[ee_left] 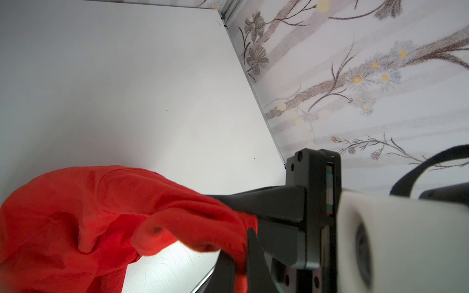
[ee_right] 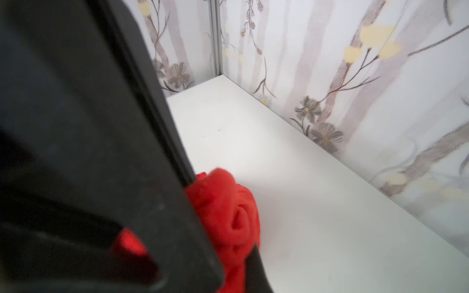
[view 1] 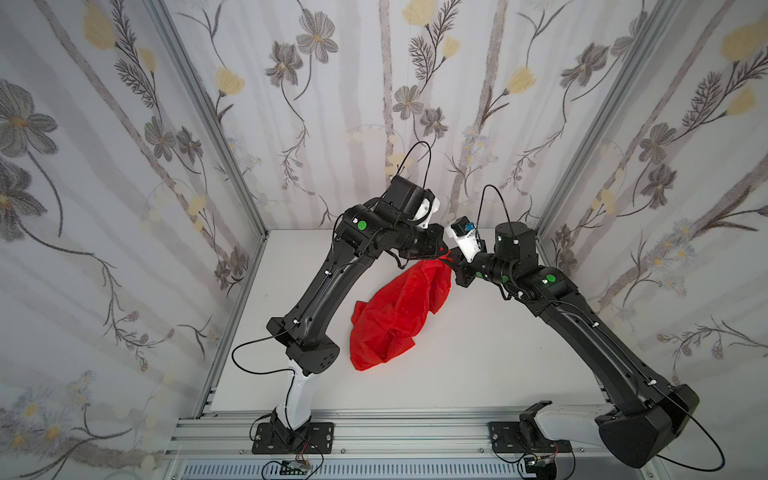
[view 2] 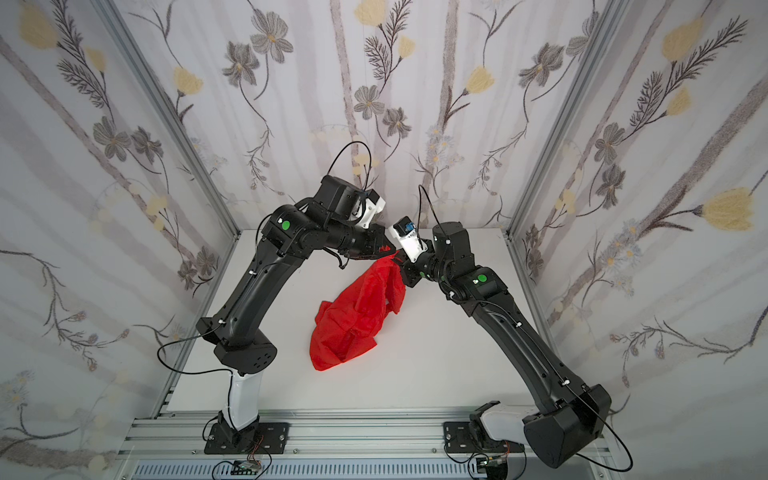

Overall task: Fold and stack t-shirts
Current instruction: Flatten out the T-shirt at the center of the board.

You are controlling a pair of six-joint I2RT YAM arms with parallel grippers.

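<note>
Shirt [view 1: 390, 320] [view 2: 353, 324]: just the one, bright red and crumpled, in the middle of both top views. Its upper end is held up where two hands meet, and its bulk is heaped lower left on the white worktop [view 1: 478, 353].

Arms: two, black. The left arm [view 1: 316, 291] and right arm [view 1: 602, 332] arch in from the lower edge toward the centre.

The right hand [view 1: 451, 261] is pressed together, pinching a bunch of the shirt's top edge. The left hand [view 1: 441, 250] sits tip to tip with it at the same bunch. It is gripping too, with the red cloth between its jaws.

Flowered walls [view 1: 332, 104] close three sides. In the right wrist view that hand's dark body fills the left half, hiding most of the cloth.
</note>
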